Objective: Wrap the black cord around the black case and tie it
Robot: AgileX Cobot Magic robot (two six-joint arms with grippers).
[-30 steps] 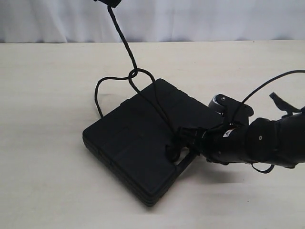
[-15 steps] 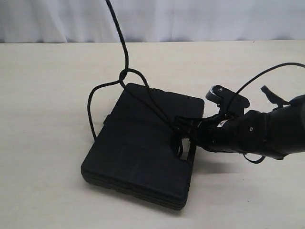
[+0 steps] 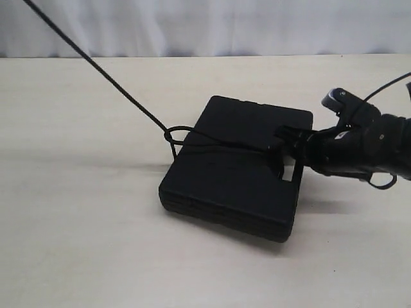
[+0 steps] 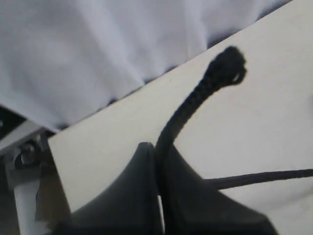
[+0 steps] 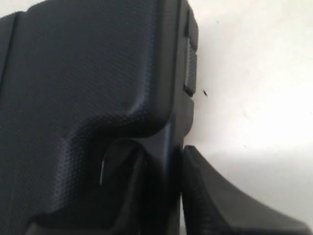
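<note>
Cord [image 3: 122, 96] drawn taut over case [image 3: 237, 160], knotted at its side | left gripper [image 4: 157, 161] clamped on cord | right gripper [image 5: 166, 161] clamped on case rim | case flat on table [image 3: 77, 244]

Flat rectangular plastic case [image 5: 73, 73]: matte black, with a fine pebbled grain across the surface.
Long thin braided cord [image 4: 193, 100]: black, with a tight plaited weave.
Smooth tabletop [image 3: 77, 244]: plain pale cream.
Draped fabric backdrop [image 3: 257, 25]: white, with soft grey shadows in the folds.

Your left gripper [image 4: 161, 200] is pinched tight on the cord [image 4: 194, 98]; your right gripper [image 3: 288, 149], arm low, clamps the case [image 3: 237, 179] handle.
</note>
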